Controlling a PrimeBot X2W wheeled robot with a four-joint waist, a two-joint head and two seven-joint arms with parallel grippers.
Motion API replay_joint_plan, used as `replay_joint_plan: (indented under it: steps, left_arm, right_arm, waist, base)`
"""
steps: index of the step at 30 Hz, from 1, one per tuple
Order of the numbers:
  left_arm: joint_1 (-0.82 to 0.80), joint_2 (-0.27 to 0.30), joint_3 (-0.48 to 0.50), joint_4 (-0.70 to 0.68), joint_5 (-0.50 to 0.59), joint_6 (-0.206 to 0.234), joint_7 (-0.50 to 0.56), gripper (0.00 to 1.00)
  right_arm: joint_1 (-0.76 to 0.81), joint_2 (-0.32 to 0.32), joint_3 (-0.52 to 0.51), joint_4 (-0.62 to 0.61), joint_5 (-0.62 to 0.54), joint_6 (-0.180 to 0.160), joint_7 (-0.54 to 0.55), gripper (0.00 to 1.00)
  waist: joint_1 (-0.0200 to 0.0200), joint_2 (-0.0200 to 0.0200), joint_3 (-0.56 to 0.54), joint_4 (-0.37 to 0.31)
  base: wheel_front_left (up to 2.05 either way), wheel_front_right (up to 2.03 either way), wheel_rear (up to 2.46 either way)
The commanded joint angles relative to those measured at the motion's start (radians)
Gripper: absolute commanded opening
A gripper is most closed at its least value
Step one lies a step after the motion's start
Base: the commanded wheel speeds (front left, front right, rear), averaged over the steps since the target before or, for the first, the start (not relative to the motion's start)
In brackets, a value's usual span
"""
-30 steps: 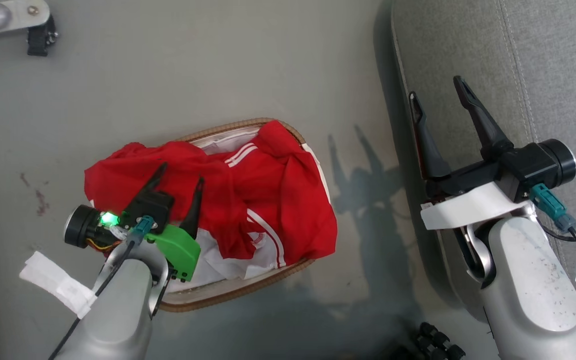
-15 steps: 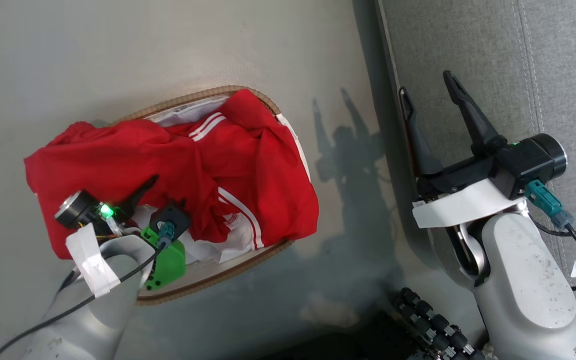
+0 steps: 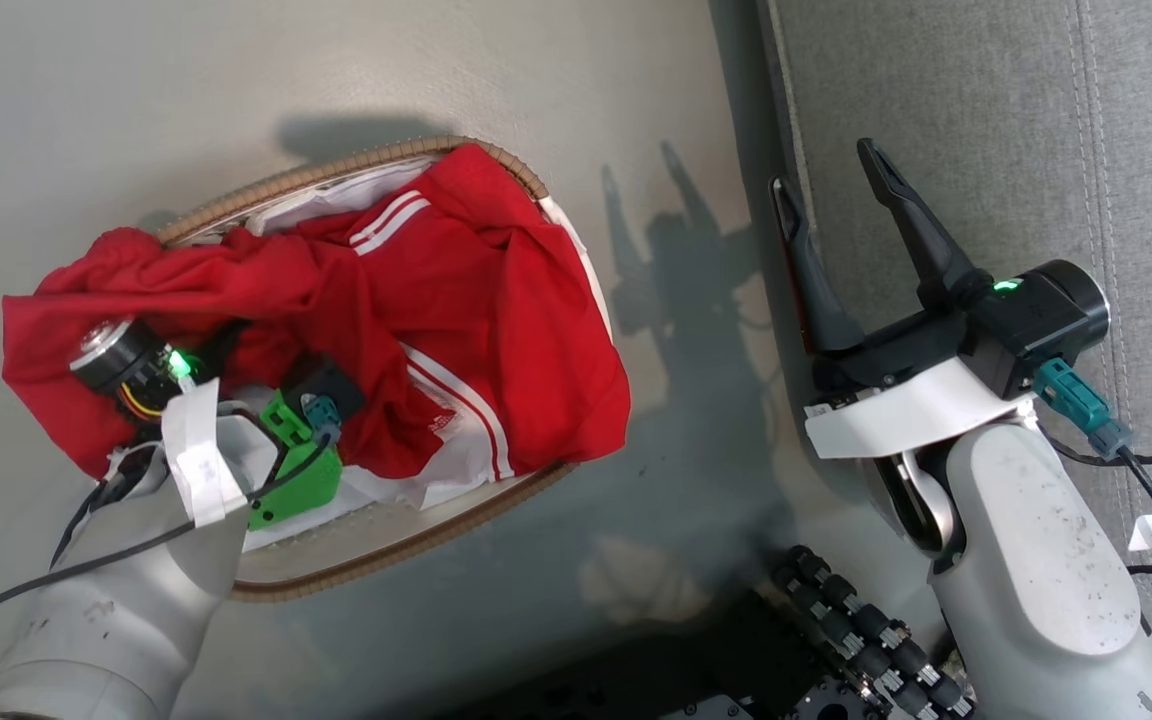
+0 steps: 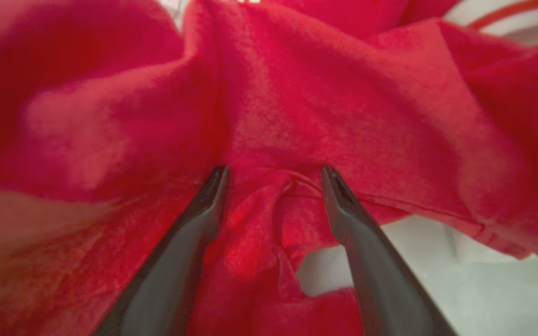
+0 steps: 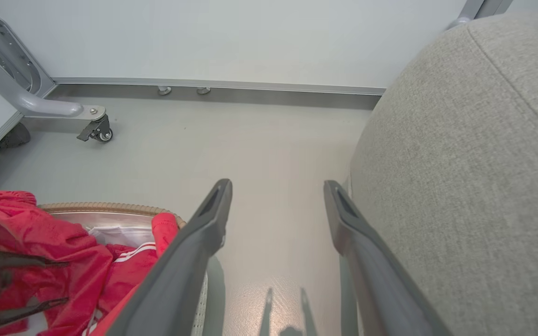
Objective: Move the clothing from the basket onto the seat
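Clothing [image 3: 456, 300] lies heaped in the basket [image 3: 406, 545], which stands on the grey floor [image 3: 236, 70] to the left of the seat [image 3: 986, 120] and apart from it. 1 red fold drapes over the left rim and another hangs over the right rim. White stripe trim shows at the far side and near the middle of the heap. The white liner [image 3: 331, 195] shows at the far rim and under the near folds.

The left gripper [image 4: 273, 175] is down in the heap and released: its 2 fingers stand apart, tips against the red fabric, with a raised fold between them, not pinched.

The right gripper [image 3: 824, 167] is released and empty. It hangs above the left edge of the seat, fingers pointing to the far side, well apart from the basket.
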Motion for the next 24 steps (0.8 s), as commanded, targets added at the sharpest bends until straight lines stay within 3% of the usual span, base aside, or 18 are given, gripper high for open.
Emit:
replay_joint_plan:
  steps: [1,6,8,9,16,24]
  left_arm:
    - [-0.021,0.001,0.003,0.01,-0.014,-0.009,0.005,1.0]
    - [-0.04,-0.004,0.001,0.027,-0.029,-0.045,0.018,1.0]
    - [-0.039,-0.005,0.005,0.034,-0.043,-0.06,0.025,0.36]
    - [-0.037,-0.006,0.005,0.036,-0.048,-0.068,0.029,0.0]
    - [0.002,-0.024,0.008,0.041,-0.083,-0.096,0.003,0.0]
    - [0.076,-0.067,0.047,0.009,-0.176,-0.115,-0.028,0.0]
  right_arm:
    - [-0.012,-0.002,0.003,-0.003,0.005,-0.001,-0.002,1.0]
    - [-0.016,-0.002,0.008,-0.001,0.008,-0.001,-0.002,1.0]
    - [-0.02,-0.002,0.011,0.002,0.011,-0.001,-0.002,1.0]
    - [-0.024,-0.002,0.012,0.003,0.012,-0.001,-0.002,1.0]
    - [-0.027,-0.002,0.006,0.013,0.015,-0.001,-0.002,1.0]
    - [0.002,-0.002,0.006,0.038,0.004,-0.001,-0.002,1.0]
  waist:
    - [-0.0001,0.0,0.01,-0.001]
    - [-0.0001,0.0,0.021,-0.002]
    - [-0.0001,0.0,0.023,-0.003]
    - [-0.0001,0.0,0.023,-0.004]
    - [-0.0001,0.0,-0.011,0.001]
    - [-0.0001,0.0,-0.132,0.019]
  base:
    - [0.0,0.0,0.0]
    - [0.0,0.0,0.0]
    - [0.0,0.0,0.0]
    - [0.0,0.0,0.0]
    - [0.0,0.0,0.0]
    - [0.0,0.0,0.0]
